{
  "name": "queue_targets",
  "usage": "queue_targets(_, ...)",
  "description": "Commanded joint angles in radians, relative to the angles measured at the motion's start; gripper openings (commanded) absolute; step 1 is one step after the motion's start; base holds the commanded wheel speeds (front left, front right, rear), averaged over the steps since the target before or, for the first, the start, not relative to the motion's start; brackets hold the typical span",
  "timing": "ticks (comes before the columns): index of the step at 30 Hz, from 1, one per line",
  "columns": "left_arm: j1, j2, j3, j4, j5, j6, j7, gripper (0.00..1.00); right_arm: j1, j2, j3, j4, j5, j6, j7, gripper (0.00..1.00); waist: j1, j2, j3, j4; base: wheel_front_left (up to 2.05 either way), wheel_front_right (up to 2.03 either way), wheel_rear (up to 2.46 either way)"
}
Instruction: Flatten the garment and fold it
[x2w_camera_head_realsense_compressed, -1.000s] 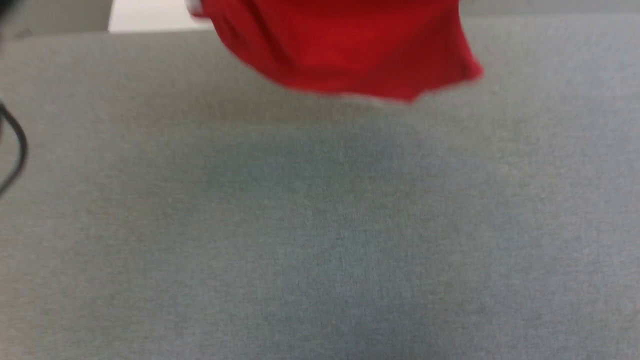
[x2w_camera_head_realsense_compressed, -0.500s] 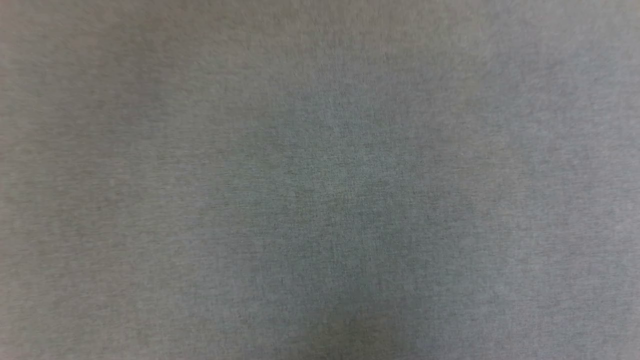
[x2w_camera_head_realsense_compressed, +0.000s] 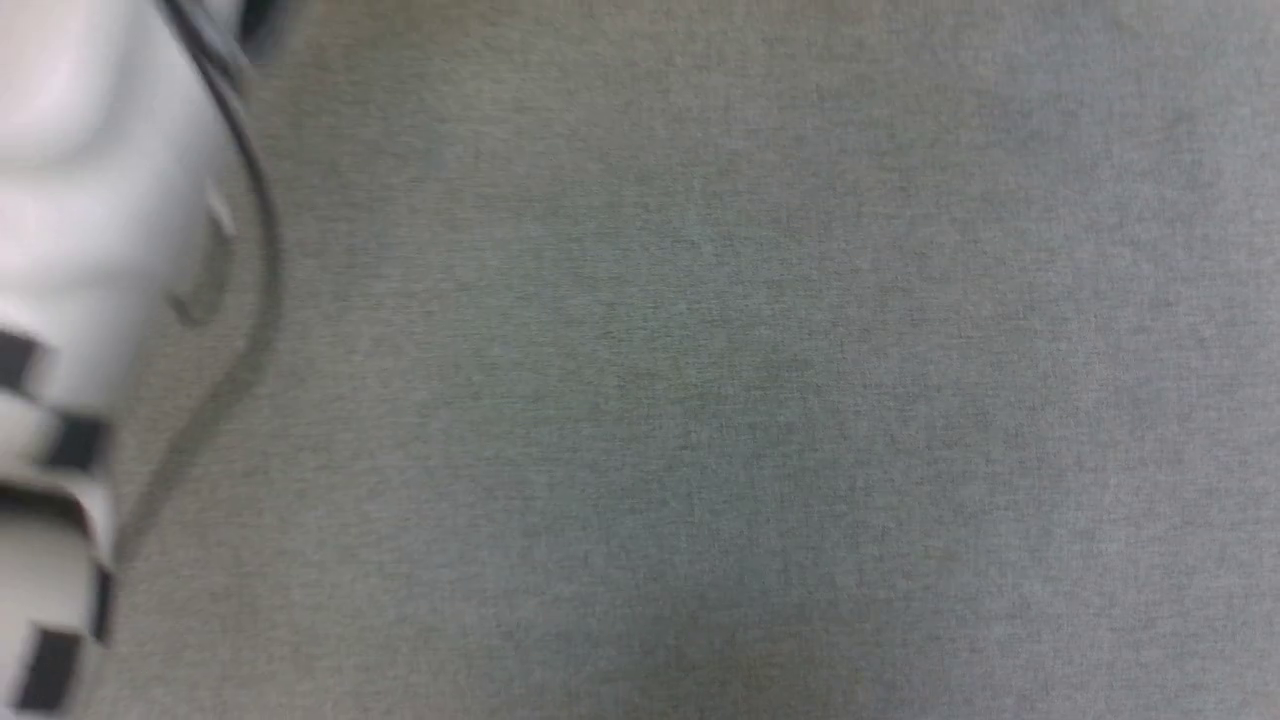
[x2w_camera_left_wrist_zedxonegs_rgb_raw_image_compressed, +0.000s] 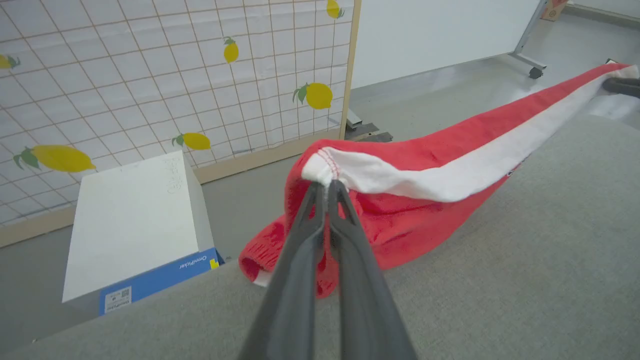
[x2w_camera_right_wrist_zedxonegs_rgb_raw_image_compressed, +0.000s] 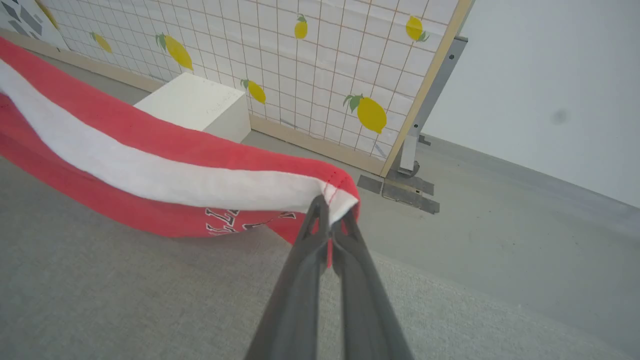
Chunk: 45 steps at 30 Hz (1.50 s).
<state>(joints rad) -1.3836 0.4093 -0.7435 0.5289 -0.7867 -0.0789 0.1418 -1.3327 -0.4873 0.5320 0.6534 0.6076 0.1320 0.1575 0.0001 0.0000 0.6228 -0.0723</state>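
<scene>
We pinch the red, white-striped soft shorts (x2w_camera_left_wrist_zedxonegs_rgb_raw_image_compressed: 425, 145) with left gripper (x2w_camera_left_wrist_zedxonegs_rgb_raw_image_compressed: 326, 186) and right gripper (x2w_camera_right_wrist_zedxonegs_rgb_raw_image_compressed: 332, 217); such shallow corner bites could, seemingly, slip under tension.

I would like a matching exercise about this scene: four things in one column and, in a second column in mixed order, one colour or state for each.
Things:
1. left gripper
2. garment
3. box
4. panel

Descriptions:
A. white top, blue side
B. grid printed with yellow lemons
C. red, with a white stripe
D. shut on one end of the stripe

Pairs: 1-D, 2-C, 3-A, 4-B
</scene>
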Motion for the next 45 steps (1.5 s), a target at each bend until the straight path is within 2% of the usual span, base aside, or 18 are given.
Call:
queue_targets(1, 0.058, -0.004, -0.011, -0.015, -0.01, 0.007, -0.011, 0.0, 0.044, -0.017, 0.015, -0.008, 0.015, -0.001, -0.007, 0.0, -0.0001, 0.0, -0.045, 0.026, 0.0, 0.0, 0.0)
queue_targets(8, 0.379, 0.025, -0.074, -0.127, -0.035, 0.066, -0.042, 0.0, 0.298, -0.1, 0.089, -0.082, 0.097, -0.001, 0.01, 0.0, -0.0001, 0.0, -0.168, 0.053, 0.0, 0.0, 0.0)
queue_targets(18, 0.706, 0.134, -0.144, -0.359, -0.065, 0.151, -0.021, 0.0, 0.662, -0.207, 0.12, -0.196, 0.187, -0.001, 0.123, 0.0, -0.0001, 0.0, -0.323, 0.069, 0.0, 0.0, 0.0)
queue_targets(30, 0.932, 0.211, -0.19, -0.561, -0.095, 0.249, -0.011, 0.0, 0.988, -0.264, 0.022, -0.296, 0.272, -0.001, 0.323, 0.0, -0.0001, 0.0, -0.468, 0.066, 0.0, 0.0, 0.0)
queue_targets(37, 1.08, 0.254, -0.21, -0.679, -0.124, 0.32, -0.025, 0.0, 1.198, -0.319, -0.087, -0.39, 0.344, -0.001, 0.475, 0.0, -0.0001, 0.0, -0.525, 0.073, 0.0, 0.0, 0.0)
queue_targets(41, 1.158, 0.264, -0.239, -0.74, -0.143, 0.344, -0.021, 0.0, 1.325, -0.356, -0.151, -0.459, 0.363, -0.001, 0.568, 0.0, -0.0001, 0.0, -0.542, 0.081, 0.0, 0.0, 0.0)
queue_targets(45, 1.195, 0.281, -0.292, -0.762, -0.115, 0.335, -0.007, 0.0, 1.425, -0.371, -0.233, -0.545, 0.379, -0.001, 0.635, 0.0, -0.0001, 0.0, -0.536, 0.088, 0.0, 0.0, 0.0)
